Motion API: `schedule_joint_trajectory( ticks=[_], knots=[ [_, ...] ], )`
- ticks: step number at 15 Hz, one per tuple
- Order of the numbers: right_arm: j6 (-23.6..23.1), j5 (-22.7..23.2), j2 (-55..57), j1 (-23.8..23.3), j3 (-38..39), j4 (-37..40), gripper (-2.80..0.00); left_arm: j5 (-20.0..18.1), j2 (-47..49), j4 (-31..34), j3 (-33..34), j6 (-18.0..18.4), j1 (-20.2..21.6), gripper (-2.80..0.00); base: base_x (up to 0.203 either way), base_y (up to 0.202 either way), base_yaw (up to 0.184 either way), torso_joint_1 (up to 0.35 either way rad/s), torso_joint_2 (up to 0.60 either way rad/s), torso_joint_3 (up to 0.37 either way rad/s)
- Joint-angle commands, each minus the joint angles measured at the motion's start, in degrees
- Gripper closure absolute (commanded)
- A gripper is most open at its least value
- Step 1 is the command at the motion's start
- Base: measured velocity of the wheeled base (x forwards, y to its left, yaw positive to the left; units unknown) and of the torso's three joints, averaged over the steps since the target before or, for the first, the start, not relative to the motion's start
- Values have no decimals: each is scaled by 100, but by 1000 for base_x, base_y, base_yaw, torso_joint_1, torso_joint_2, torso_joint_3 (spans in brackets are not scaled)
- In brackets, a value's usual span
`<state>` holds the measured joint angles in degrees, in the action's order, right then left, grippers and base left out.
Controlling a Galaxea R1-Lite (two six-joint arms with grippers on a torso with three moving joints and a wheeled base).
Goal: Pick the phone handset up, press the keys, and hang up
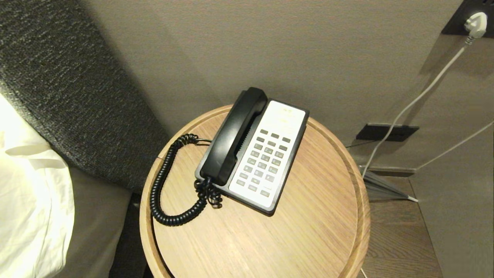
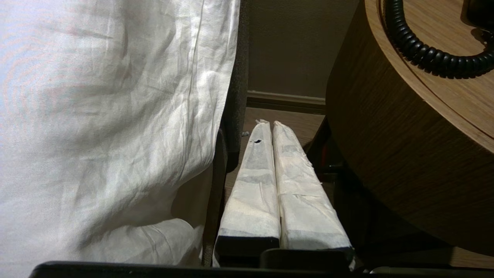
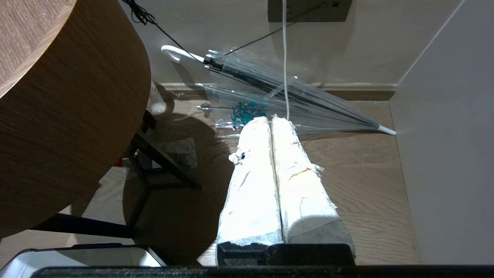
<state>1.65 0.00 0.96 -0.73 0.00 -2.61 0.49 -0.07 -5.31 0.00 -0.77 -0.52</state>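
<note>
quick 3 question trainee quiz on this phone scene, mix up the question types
1. True or false: the phone handset rests on its cradle.
2. The coiled cord lies on: A) the floor B) the round wooden table C) the bed
3. Fill in: the left claw and right claw, both below the tabletop, are ____.

Key: 1 true; 2 B; 3 shut

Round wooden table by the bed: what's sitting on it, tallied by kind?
Phone base: 1
Phone handset, resting in its cradle: 1
Coiled cord: 1
Total: 3, on the table
</note>
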Motion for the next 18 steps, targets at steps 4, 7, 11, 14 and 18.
schedule_joint_trajectory(
  ticks=[4, 7, 11, 14, 18],
  knots=[
    [2, 0, 9, 3, 123, -3, 0, 4, 7, -5, 229, -2, 0, 0, 0, 0, 0, 0, 0, 0],
    [2, 0, 9, -5, 123, -3, 0, 4, 7, -5, 229, -2, 0, 0, 0, 0, 0, 0, 0, 0],
    [2, 0, 9, 3, 123, -3, 0, -2, 7, -5, 229, -2, 0, 0, 0, 0, 0, 0, 0, 0],
    [2, 0, 9, 3, 123, -3, 0, 4, 7, -5, 229, -2, 0, 0, 0, 0, 0, 0, 0, 0],
    [2, 0, 9, -2, 123, -3, 0, 4, 7, -5, 229, -2, 0, 0, 0, 0, 0, 0, 0, 0]
  ],
)
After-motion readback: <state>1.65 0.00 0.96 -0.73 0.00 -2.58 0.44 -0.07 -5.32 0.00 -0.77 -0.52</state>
